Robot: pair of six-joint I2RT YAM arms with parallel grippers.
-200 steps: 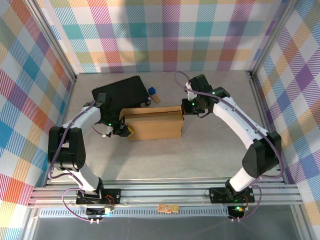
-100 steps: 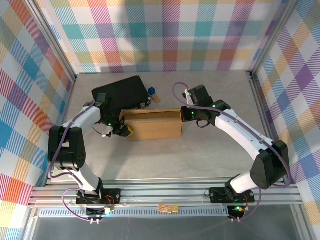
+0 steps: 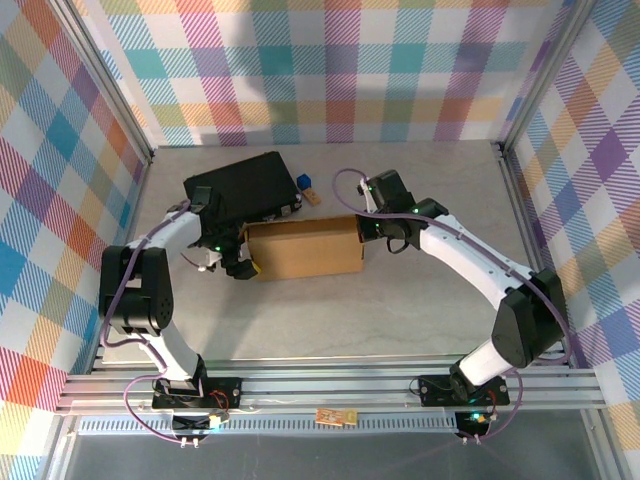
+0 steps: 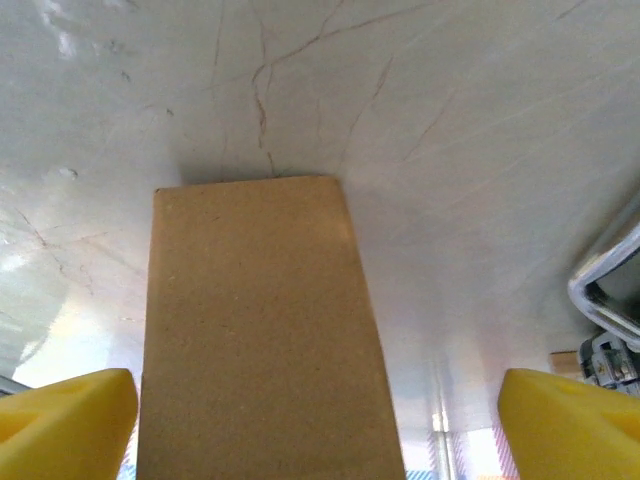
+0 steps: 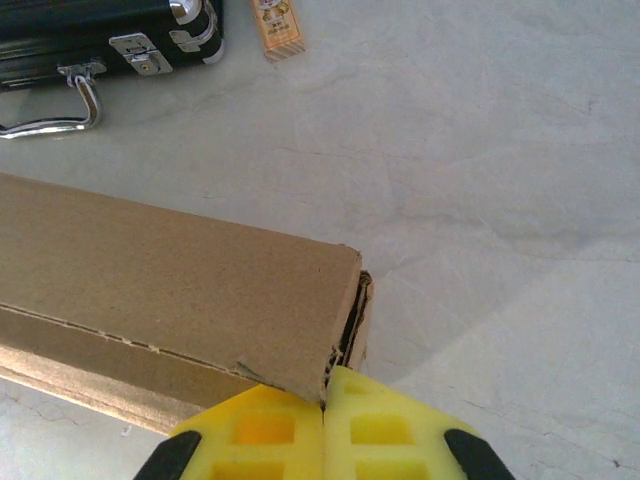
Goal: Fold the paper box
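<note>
Now, paper box (image 3: 305,248) end inside the wide-spread left pincer (image 4: 320,405), right pincer (image 5: 323,415) closed on the cardboard edge at opposite corner.

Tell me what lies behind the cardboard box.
Behind the brown cardboard box: a black rectangular case with metal handle and a small wooden block. The left arm covers part of the case.

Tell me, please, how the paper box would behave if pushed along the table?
The paper box lies low and flat on the smooth table, so it would probably slide rather than tip. It looks like thin, hollow cardboard, so likely light. The gaping end seam suggests a push there could dent it or pop it open.
</note>
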